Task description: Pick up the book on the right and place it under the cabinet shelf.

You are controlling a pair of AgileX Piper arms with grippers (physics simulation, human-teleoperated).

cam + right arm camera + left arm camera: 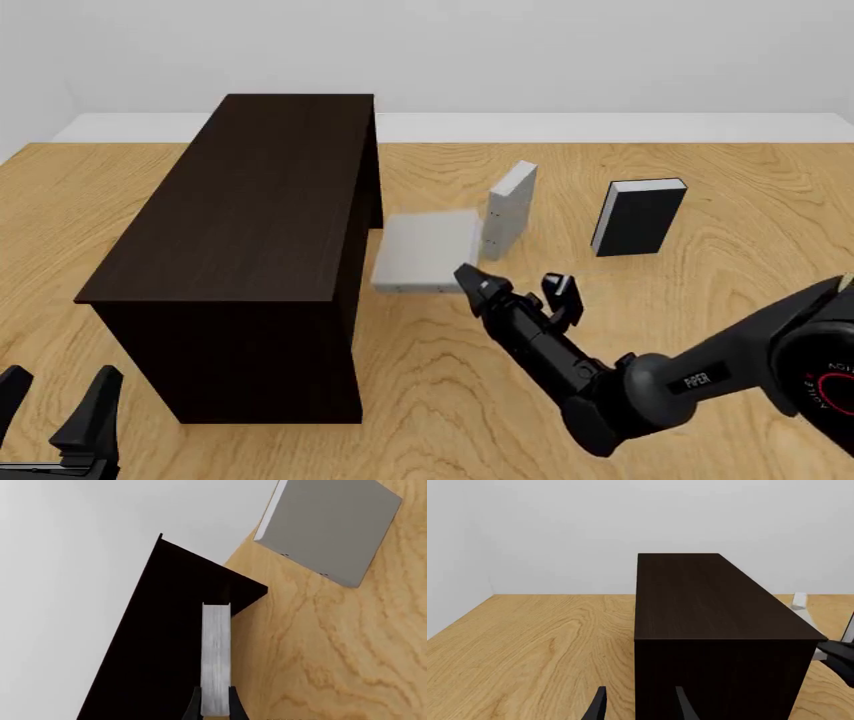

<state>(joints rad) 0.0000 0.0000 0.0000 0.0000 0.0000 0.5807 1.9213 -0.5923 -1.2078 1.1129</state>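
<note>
The light grey book [424, 248] lies level with its cover up, just right of the dark brown cabinet [254, 210]. Its left edge reaches the cabinet's open side. My right gripper [467, 277] is shut on the book's near right corner. In the right wrist view the book [215, 650] shows edge-on between the fingers, running toward the cabinet [167, 645]. Whether it rests on the table or hangs just above it is unclear. My left gripper [60, 410] stands open and empty near the front edge, facing the cabinet's near end [714, 680].
A second pale grey book [511, 208] stands upright right behind the held one and also shows in the right wrist view [327, 530]. A black-covered book [638, 216] stands further right. The wooden table [441, 400] ends at a white wall behind.
</note>
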